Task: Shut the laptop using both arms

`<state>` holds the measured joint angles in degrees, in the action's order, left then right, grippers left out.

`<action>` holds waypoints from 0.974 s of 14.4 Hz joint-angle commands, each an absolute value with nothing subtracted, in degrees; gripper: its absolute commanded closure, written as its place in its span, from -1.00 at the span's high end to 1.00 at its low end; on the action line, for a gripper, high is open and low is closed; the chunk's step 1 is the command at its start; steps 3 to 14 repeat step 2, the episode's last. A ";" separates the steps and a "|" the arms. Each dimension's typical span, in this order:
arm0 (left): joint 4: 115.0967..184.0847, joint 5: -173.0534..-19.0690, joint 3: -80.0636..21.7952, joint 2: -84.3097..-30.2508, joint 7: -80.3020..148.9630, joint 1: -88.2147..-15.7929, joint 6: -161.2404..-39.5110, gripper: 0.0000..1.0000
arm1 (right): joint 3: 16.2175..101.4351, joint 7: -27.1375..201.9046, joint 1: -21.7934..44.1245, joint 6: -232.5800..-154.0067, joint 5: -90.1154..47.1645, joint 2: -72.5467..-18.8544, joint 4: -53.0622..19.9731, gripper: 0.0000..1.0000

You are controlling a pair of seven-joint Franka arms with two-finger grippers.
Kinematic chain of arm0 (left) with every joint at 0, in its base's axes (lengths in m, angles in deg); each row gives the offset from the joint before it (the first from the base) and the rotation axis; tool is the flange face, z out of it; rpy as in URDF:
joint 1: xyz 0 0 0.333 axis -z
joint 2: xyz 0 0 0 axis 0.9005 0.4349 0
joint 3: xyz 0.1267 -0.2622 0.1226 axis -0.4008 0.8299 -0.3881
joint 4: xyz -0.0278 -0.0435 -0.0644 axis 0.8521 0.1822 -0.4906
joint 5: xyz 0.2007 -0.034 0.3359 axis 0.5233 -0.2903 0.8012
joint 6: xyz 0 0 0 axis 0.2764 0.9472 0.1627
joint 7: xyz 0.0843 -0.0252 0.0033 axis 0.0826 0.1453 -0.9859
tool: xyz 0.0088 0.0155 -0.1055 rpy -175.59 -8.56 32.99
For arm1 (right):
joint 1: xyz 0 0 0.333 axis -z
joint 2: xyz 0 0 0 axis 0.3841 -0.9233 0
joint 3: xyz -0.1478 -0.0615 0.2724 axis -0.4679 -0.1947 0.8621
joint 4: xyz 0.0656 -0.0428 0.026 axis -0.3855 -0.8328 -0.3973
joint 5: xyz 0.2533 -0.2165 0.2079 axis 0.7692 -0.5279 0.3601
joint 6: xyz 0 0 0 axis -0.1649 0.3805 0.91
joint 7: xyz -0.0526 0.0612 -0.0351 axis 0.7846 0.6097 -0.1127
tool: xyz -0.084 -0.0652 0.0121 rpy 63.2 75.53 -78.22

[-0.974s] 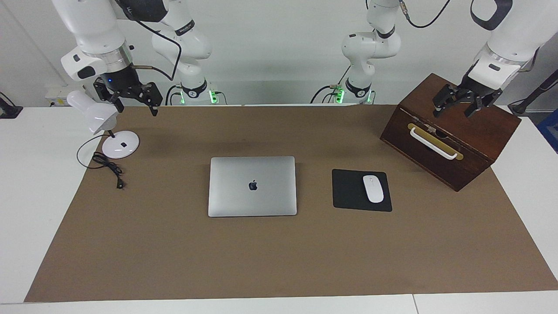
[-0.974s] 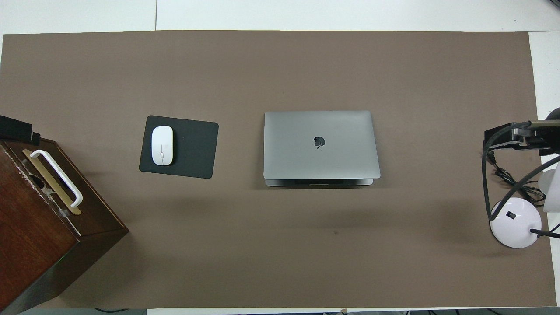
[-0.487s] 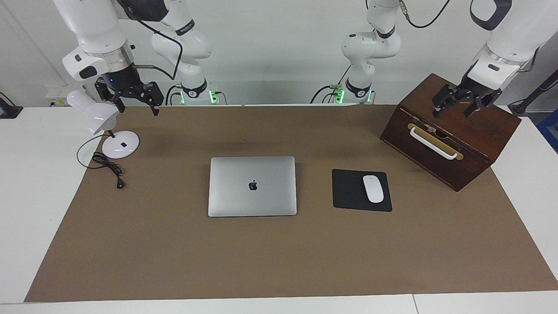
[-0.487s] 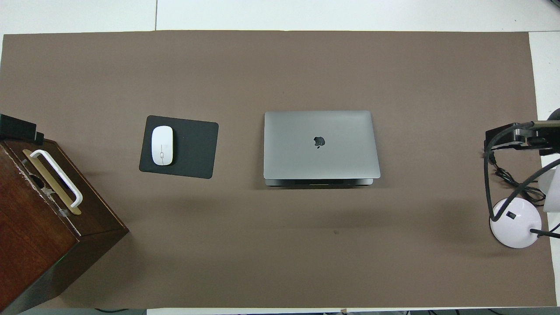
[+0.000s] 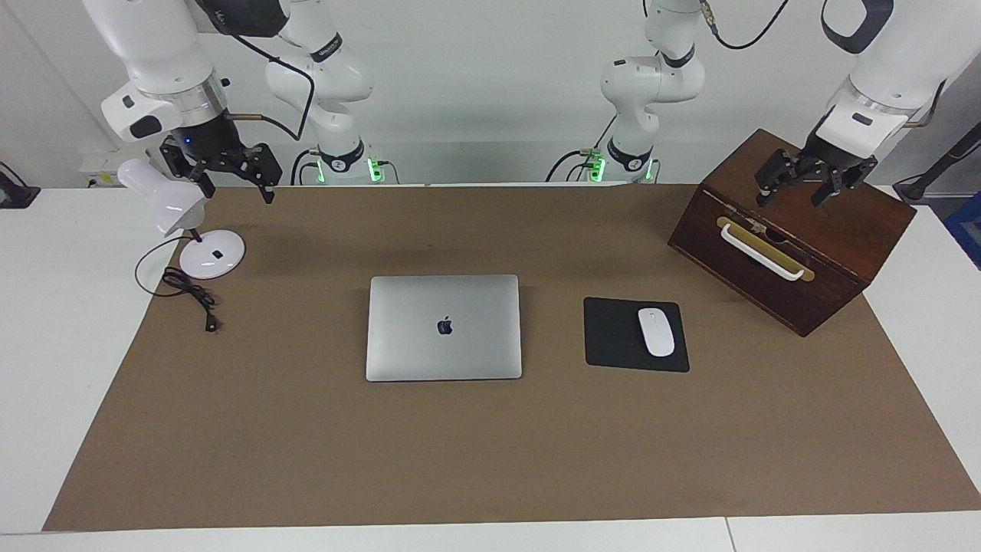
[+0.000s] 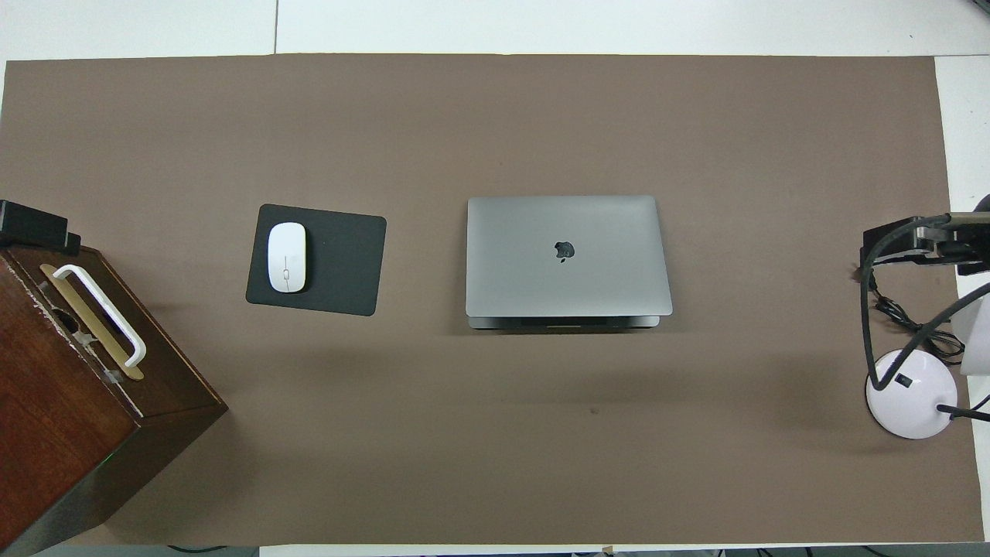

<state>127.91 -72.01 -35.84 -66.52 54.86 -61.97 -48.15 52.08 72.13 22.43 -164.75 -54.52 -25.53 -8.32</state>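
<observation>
The laptop [image 5: 444, 327] lies shut and flat at the centre of the facing frame, on the brown mat [image 5: 306, 445] that covers the desk [image 5: 46, 322]; its lid shows the dark logo. In the overhead frame the laptop [image 6: 567, 257] sits just right of centre.

The right pincer [image 5: 230, 170] hangs at the upper left of the facing frame, over the mat's edge and just beside the head of the white desk lamp [image 5: 172, 205]. Its 2 fingers stand apart and grip nothing.

The left pincer [image 5: 801, 178] hangs at the upper right of the facing frame, over the top of the wooden box [image 5: 789, 253] with the white handle [image 5: 760, 252]. Its fingers are spread as well and it holds nothing; it seems clear of the box top, though the angle makes that hard to judge.

A white mouse [image 5: 656, 331] rests on a black mouse pad [image 5: 613, 337] in the facing frame, between laptop and box.
</observation>
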 commanded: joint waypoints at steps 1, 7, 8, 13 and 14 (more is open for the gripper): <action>128.99 -71.80 -35.94 -67.25 54.08 -61.93 -48.92 1.00 | 50.14 73.41 20.58 -164.20 -54.61 -25.61 -7.89 1.00; 128.99 -71.80 -35.94 -67.17 54.08 -62.02 -49.00 1.00 | 49.17 73.41 19.79 -164.20 -54.61 -25.61 -7.89 1.00; 128.99 -71.80 -35.94 -67.17 54.08 -62.02 -49.00 1.00 | 49.17 73.41 19.79 -164.20 -54.61 -25.61 -7.89 1.00; 128.99 -71.80 -35.94 -67.17 54.08 -62.02 -49.00 1.00 | 49.17 73.41 19.79 -164.20 -54.61 -25.61 -7.89 1.00; 128.99 -71.80 -35.94 -67.17 54.08 -62.02 -49.00 1.00 | 49.17 73.41 19.79 -164.20 -54.61 -25.61 -7.89 1.00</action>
